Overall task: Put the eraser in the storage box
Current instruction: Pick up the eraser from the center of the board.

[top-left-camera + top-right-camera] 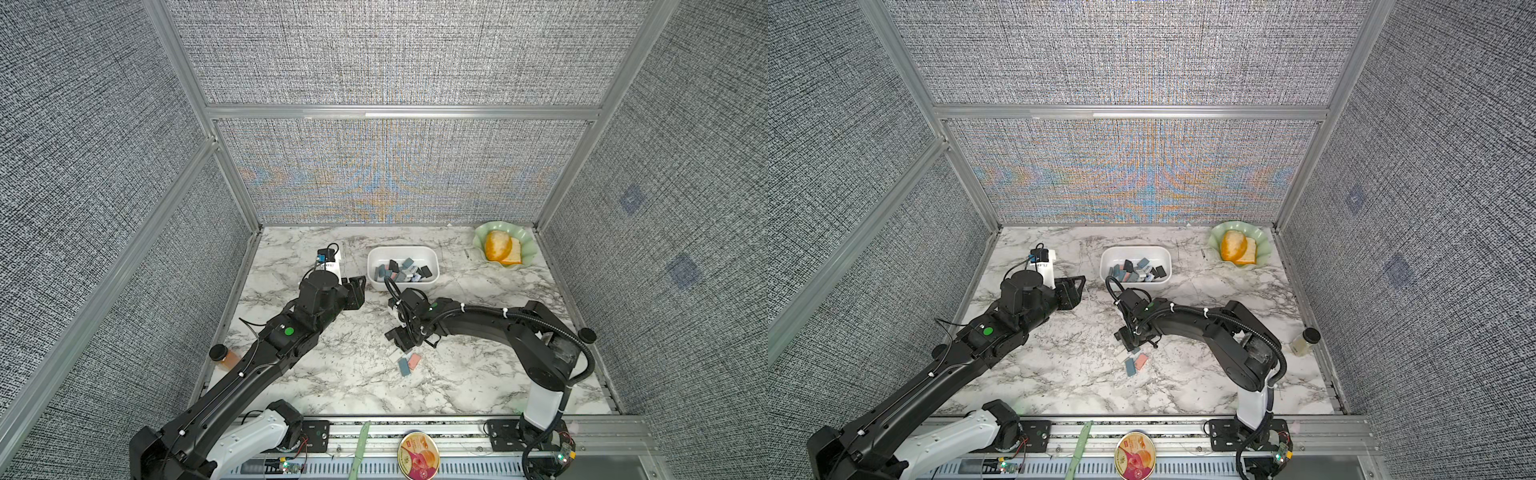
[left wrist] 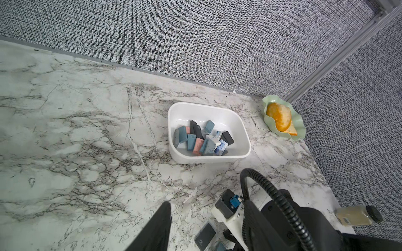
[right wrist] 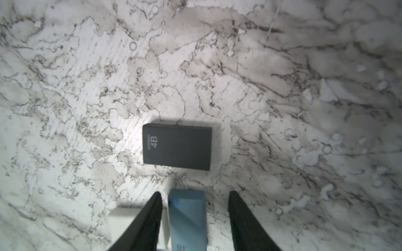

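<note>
right pincer (image 3: pixel 194 193) straddling blue eraser (image 3: pixel 187 217), below centre in both top views
i see jaws apart, eraser flat on table (image 1: pixel 332 374); storage box (image 1: pixel 401 252) at frame centre; left pincer (image 1: pixel 356 291): i cannot tell.

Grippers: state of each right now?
Left gripper: open, holding nothing.
Right gripper: open, jaws astride the blue eraser, not yet closed on it.

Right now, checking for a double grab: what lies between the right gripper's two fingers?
The blue eraser and the edge of the white one, seen in the right wrist view.
</note>
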Available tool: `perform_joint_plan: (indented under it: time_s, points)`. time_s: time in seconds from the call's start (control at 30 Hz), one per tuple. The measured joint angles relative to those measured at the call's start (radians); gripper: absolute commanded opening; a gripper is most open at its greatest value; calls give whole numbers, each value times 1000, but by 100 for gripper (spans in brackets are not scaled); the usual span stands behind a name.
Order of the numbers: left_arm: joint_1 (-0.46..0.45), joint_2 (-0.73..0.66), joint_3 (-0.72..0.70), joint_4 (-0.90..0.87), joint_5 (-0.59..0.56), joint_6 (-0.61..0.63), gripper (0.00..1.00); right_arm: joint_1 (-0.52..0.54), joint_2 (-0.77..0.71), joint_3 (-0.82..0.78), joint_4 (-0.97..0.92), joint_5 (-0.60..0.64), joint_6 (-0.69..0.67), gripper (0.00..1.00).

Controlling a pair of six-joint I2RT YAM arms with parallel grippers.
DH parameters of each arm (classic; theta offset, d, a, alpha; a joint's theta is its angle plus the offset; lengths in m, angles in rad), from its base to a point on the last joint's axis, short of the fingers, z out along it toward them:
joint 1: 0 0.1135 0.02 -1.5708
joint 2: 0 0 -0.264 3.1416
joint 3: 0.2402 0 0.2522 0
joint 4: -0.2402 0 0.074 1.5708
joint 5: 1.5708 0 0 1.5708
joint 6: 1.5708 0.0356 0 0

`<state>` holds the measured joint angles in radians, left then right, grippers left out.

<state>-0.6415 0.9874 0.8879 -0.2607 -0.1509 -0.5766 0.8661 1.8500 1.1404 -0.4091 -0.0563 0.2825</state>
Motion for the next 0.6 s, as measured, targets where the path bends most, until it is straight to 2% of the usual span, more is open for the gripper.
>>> perform_joint_plan:
  time_s: [0.6]
  points:
    - [0,4,-1,-2,1,-4,56,37,-18,-23,-24,102,-5,53]
